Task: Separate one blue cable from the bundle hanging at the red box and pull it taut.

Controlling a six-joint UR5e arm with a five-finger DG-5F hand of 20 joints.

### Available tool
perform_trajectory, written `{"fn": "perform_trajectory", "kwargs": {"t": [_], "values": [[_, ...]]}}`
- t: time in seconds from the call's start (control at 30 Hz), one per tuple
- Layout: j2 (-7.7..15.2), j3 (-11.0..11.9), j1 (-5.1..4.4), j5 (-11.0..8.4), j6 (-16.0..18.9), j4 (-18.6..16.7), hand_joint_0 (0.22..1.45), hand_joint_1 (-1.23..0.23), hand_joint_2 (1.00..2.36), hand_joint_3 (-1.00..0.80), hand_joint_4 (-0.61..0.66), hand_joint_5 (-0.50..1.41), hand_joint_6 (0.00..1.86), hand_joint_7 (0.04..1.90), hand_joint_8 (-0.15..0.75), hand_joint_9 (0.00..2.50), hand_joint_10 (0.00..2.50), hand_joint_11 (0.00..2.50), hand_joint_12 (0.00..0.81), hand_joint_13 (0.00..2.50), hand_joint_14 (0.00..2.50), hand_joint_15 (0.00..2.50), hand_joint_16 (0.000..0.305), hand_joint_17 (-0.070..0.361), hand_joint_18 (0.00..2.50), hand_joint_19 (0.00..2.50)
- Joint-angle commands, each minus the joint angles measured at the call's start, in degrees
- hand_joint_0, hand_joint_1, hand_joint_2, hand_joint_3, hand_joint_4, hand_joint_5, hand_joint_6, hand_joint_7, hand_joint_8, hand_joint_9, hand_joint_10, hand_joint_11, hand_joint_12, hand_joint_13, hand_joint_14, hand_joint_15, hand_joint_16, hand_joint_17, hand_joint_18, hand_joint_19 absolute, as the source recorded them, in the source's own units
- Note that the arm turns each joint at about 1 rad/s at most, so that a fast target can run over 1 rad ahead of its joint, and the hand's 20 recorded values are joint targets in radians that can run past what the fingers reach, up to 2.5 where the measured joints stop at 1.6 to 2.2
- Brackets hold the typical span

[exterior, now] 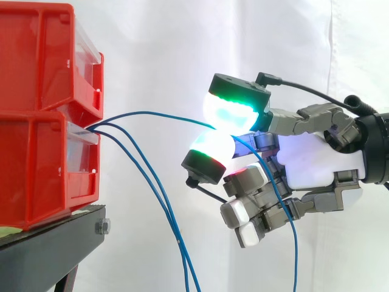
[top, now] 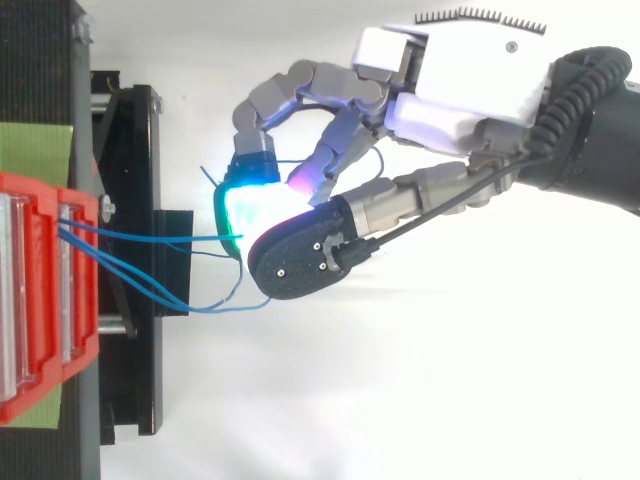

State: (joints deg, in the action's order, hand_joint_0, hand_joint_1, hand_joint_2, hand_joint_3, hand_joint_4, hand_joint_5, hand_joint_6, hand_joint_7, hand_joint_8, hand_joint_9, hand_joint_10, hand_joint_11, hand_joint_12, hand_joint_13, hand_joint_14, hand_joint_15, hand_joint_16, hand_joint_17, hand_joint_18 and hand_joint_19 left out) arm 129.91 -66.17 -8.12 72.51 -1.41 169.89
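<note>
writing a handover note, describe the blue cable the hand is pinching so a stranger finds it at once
Find the stacked red bins at the side view's left; blue cables leave the gap between them. The pinched cable arcs right into the hand's glowing pads, while its two neighbours sag downward.

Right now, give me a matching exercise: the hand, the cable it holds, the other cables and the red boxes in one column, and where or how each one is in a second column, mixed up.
Column one
1. hand
2. held blue cable
3. other two blue cables
4. red boxes

Column two
A. stacked on the black stand
B. arching from the boxes across to the hand
C. shut on one cable
D. hanging down slack past the stand

Pairs: 1-C, 2-B, 3-D, 4-A
</note>
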Motion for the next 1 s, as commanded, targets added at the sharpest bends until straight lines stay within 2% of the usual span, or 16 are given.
{"fn": "perform_trajectory", "kwargs": {"t": [0.0, 0.97], "values": [[-0.01, -0.02, -0.05, 0.0, 0.0, 0.0, 0.77, -0.77, 1.01, -0.27, -0.07, -0.18, 1.0, 1.26, 0.325, 1.14, 0.01, 1.22, 0.359, 0.93, 0.02, 0.84, 0.045, 0.102, 0.74, 0.78], [-0.01, -0.1, 0.04, 0.0, 0.0, 0.0, 0.77, -0.77, 1.01, -0.27, -0.07, -0.18, 1.0, 1.27, 0.3, 1.13, 0.01, 1.23, 0.355, 0.92, 0.03, 0.84, 0.045, 0.101, 0.73, 0.78]]}}
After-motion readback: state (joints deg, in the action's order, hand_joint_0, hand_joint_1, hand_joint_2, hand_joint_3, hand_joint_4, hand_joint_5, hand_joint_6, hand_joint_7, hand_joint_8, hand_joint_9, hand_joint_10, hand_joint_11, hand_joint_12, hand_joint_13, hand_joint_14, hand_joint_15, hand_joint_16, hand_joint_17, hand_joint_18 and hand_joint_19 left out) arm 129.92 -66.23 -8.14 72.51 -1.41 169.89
